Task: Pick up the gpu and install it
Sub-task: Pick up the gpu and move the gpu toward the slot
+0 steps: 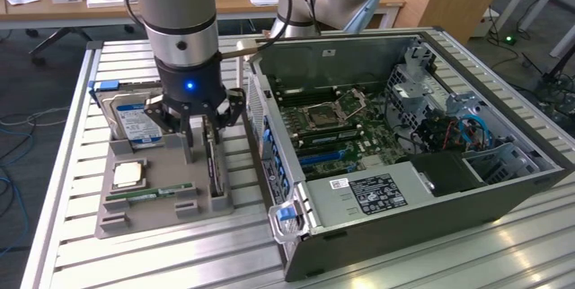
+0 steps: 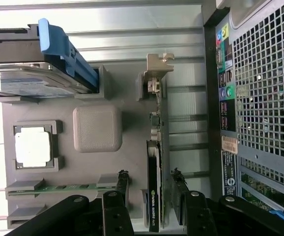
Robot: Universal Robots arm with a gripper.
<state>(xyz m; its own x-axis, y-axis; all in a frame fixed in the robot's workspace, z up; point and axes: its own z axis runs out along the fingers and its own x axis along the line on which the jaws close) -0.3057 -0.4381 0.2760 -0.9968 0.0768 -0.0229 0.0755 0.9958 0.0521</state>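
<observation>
Grey plastic tray [image 1: 117, 218] on the slatted metal desk [image 1: 134, 265] in the exterior view, and on it four parts, counted: one gpu [image 1: 214, 168], one hard drive [image 1: 134, 126], one processor chip [image 1: 128, 173], one memory stick [image 1: 149, 193]. Standing on edge in its slot, that gpu, along the tray side nearest the one open computer case [image 1: 404, 141]. Right above it, one gripper [image 1: 203, 131], two fingers [image 1: 225, 115] spread apart, one down on either side of the gpu, clamped on nothing. Hard drive upright at the tray's far corner on the exterior view's left. Processor chip lying flat and memory stick standing on edge, nearer the camera.

Over to the wrist view. Same count: one gpu [image 2: 154, 191] on edge in the tray [image 2: 132, 113], pale metal bracket [image 2: 157, 69] at the end away from the gripper [image 2: 150, 179]. Two dark fingertips [image 2: 123, 179] astride the gpu, apart, a clear gap showing beside one of them. One hard drive [image 2: 24, 83] in a blue carrier [image 2: 66, 49], one processor chip [image 2: 32, 147] in its pocket, one memory stick [image 2: 63, 188] near a fingertip, one blank raised pad [image 2: 97, 129]. Perforated back of the computer case [image 2: 265, 88] just beside the tray.
</observation>
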